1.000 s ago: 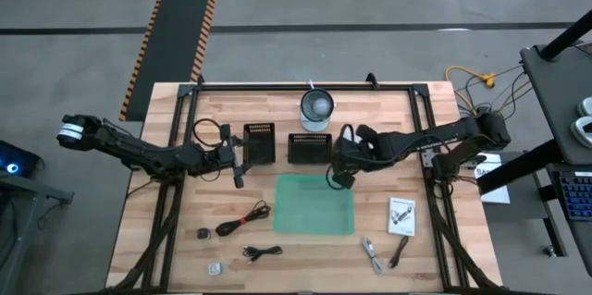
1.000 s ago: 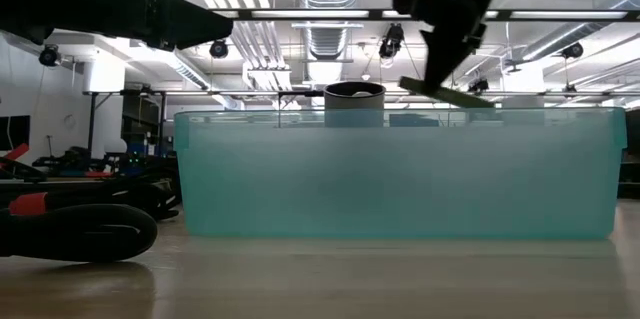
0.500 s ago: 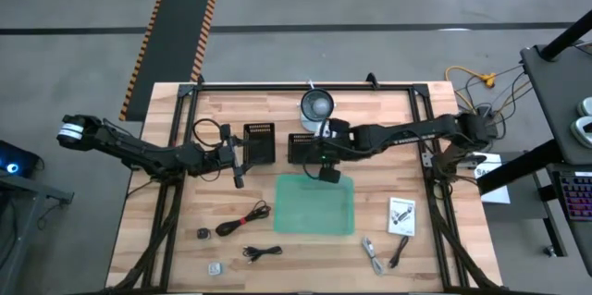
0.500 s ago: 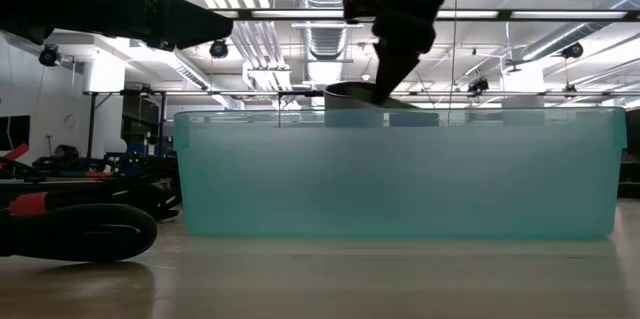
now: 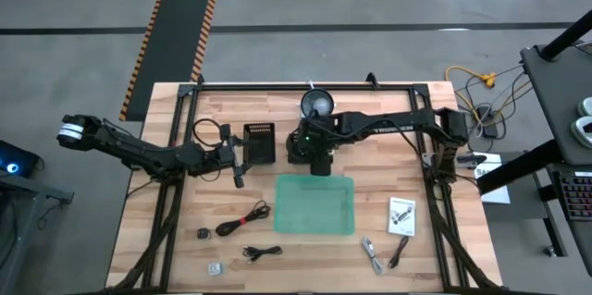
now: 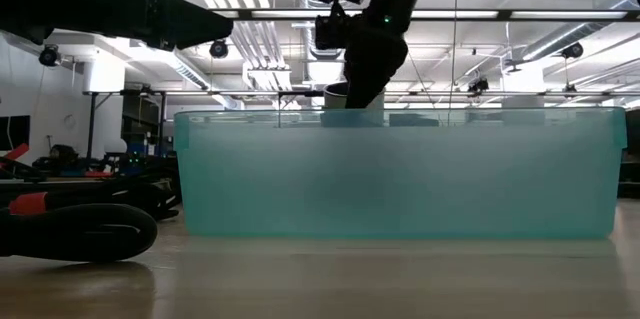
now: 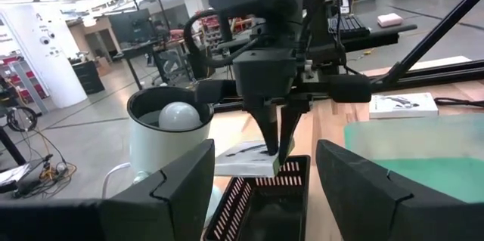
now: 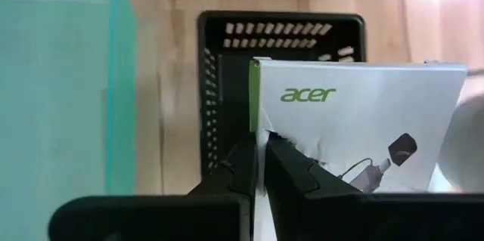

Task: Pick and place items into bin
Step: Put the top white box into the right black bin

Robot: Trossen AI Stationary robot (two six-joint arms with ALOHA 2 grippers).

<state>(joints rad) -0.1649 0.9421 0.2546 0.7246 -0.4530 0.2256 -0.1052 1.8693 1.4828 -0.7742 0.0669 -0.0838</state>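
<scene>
My right gripper [image 5: 315,154] hangs over the right one of two black mesh bins [image 5: 308,147] and is shut on a white printed card [image 8: 355,128]; the left wrist view shows the card [image 7: 243,159] just above that bin's rim. My left gripper [image 7: 265,196] waits open by the left mesh bin [image 5: 259,144]. On the table lie another white card [image 5: 401,215], black coiled cables [image 5: 242,221] [image 5: 262,252], a whitish short cable [image 5: 372,251], a small black piece [image 5: 203,233] and a white piece [image 5: 215,268]. My right gripper pinches the card between its two fingers [image 8: 246,167] at the edge beside its green stripe [image 8: 265,124]. The fingers come from above, pointing down. The card is lifted clear, lies about level and sticks out sideways from the fingers toward the white cup.
A shallow teal tray [image 5: 315,204] lies near the table's middle and fills the low view [image 6: 400,174]. A white cup with a ball in it [image 5: 316,105] stands just beyond the right mesh bin. Black frame rails run along the table's edges.
My right gripper has carried the card from above the teal tray's far right corner toward the table's left and far edge, to above the right mesh bin, and has sunk lower. The card has gone from tilted to about level. My left arm has kept still.
</scene>
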